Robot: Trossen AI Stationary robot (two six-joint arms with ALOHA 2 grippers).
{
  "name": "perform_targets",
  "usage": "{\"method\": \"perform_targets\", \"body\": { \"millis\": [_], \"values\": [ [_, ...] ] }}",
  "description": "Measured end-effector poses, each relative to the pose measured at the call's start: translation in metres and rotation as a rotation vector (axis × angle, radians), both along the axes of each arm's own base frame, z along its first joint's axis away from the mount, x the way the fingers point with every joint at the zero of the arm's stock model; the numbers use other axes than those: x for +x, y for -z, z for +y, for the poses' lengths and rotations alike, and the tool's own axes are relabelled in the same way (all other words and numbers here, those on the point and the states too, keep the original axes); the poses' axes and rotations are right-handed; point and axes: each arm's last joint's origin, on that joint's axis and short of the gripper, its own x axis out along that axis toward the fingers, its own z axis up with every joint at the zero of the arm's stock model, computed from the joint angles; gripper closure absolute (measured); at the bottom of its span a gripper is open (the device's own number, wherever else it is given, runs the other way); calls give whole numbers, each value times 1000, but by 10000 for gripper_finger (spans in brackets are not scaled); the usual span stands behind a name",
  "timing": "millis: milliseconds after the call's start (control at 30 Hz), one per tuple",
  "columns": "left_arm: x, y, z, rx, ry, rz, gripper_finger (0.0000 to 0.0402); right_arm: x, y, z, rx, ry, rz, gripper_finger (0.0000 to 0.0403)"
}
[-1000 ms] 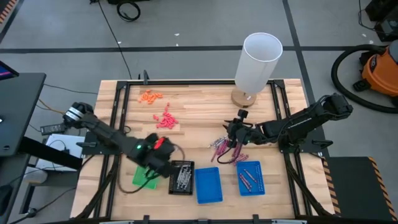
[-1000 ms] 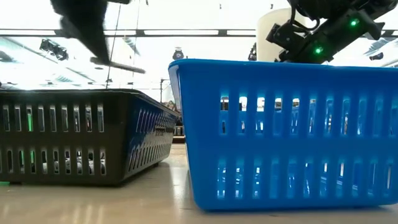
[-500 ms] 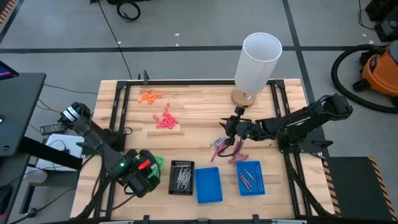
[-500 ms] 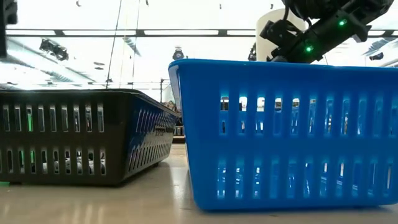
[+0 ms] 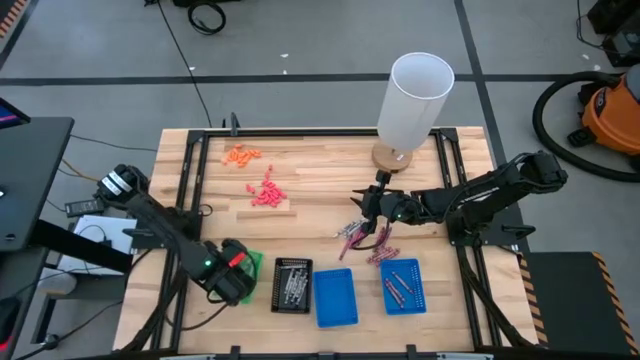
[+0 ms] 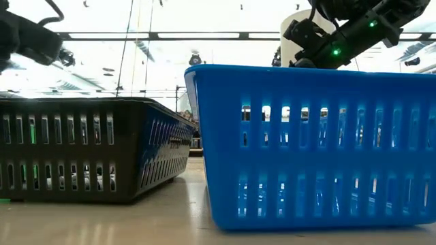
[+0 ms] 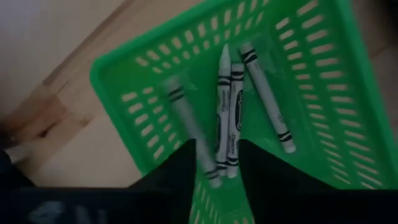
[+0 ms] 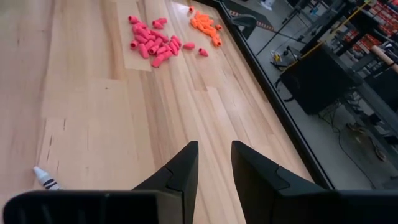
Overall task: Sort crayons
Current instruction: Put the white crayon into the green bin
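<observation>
Silvery-grey crayons point(image 7: 227, 112) lie flat on the floor of the green tray point(image 7: 323, 93) at the table's near left. My left gripper point(image 7: 217, 147) hovers open just above them point(image 5: 233, 274); one crayon point(image 7: 183, 118) under it looks blurred. Maroon crayons point(image 5: 357, 236) lie in a loose pile on the wood right of the table's middle. My right gripper point(image 5: 374, 220) hangs open over that pile, and in its wrist view point(image 8: 214, 148) nothing is between the fingers. More maroon crayons rest in the right blue tray point(image 5: 403, 285), and silvery ones in the black tray point(image 5: 292, 285).
An empty blue tray point(image 5: 335, 298) stands between the black and the right blue tray along the near edge. A tall white cylinder point(image 5: 415, 100) stands at the far right. Pink pieces point(image 5: 265, 193) and orange pieces point(image 5: 242, 154) lie at the far left.
My left gripper has gone toward the near left, from beside the black tray to over the green tray. The silvery crayon that it carried a second ago no longer hangs below it. My right gripper has shifted a little toward the table's left above the maroon pile.
</observation>
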Motion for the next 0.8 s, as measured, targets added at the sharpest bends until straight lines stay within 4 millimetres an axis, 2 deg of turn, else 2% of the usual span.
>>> {"method": "perform_targets", "body": {
  "millis": [100, 200, 433, 800],
  "values": [
    [6, -7, 2, 2, 62, 7, 234, 0, 0, 0, 1, 0, -1, 298],
    [14, -23, 5, 45, 111, -8, 211, 0, 0, 0, 5, 2, -3, 298],
    [39, -55, 21, 270, 211, -145, 203, 0, 1, 1, 36, -31, -5, 298],
    [98, -50, 68, 306, 344, -354, 209, -2, 5, 1, 63, -22, 31, 298]
  ]
}}
